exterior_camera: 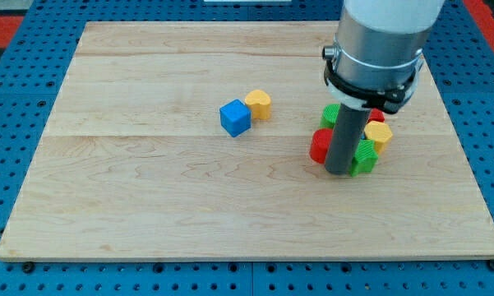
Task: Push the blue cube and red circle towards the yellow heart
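1. Lowest in the frame, right of centre, you have my tip [339, 171] resting on the wooden board [148, 205]. The arm ends in a plain dark rod, so there is no claw whose state you could read.
2. Touching the rod on its left side is the red circle [320, 145], a short cylinder standing on its flat end, so its axis runs straight up. It has no front or back you could make out.
3. On the rod's right side, a green block [366, 156] sits against it. Its shape is partly hidden and you cannot tell it for sure.
4. Just above that, towards the right, a yellow block [380, 133] with angled faces shows beside the rod.
5. Behind the rod you can glimpse a second green block [331, 115] at its left edge and a sliver of a red block [378, 116] at its right edge. Both are mostly covered by the arm.
6. Well to the left, at mid-frame, the blue cube [235, 117] sits turned so that one corner faces the bottom of the frame. It has no long axis.
7. The yellow heart [260, 104] lies at the cube's upper right, touching it. Both are well apart from the red circle and my tip.
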You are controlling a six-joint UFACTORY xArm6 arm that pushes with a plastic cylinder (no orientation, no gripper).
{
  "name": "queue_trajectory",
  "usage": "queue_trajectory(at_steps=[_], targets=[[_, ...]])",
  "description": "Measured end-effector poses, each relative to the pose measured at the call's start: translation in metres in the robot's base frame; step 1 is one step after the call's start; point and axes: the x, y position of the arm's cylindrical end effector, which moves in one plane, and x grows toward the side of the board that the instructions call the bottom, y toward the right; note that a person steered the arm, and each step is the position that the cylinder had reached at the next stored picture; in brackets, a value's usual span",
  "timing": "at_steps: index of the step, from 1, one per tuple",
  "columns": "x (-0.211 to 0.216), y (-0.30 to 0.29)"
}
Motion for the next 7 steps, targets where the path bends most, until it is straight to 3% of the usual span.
queue_trajectory(at_steps=[3, 6, 7], targets=[[-0.046, 0.02], [-0.045, -0.027], [-0.016, -0.027]])
